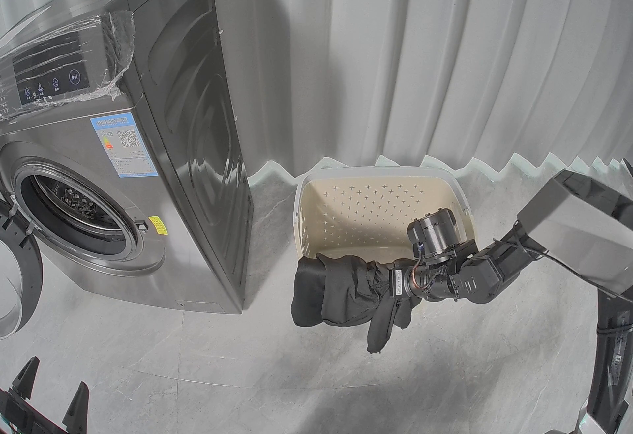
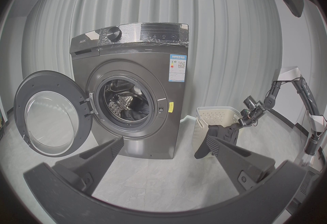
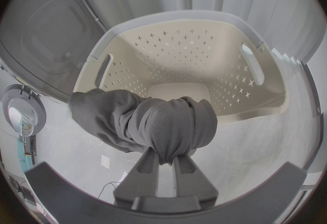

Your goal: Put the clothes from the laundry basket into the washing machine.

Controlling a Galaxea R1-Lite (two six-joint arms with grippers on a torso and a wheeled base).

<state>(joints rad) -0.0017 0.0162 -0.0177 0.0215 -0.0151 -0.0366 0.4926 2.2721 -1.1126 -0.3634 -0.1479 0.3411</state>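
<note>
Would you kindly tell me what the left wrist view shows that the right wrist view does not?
The left wrist view adds the washing machine's drum, with dark cloth lying inside, and its control panel. The right wrist view adds the laundry basket's bare floor and the right end effector shut on the dark garment. Both share the basket, that garment and the open door.

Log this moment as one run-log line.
right gripper: shut on dark garment, at basket front rim | left gripper: open, empty | washer door: open
</note>
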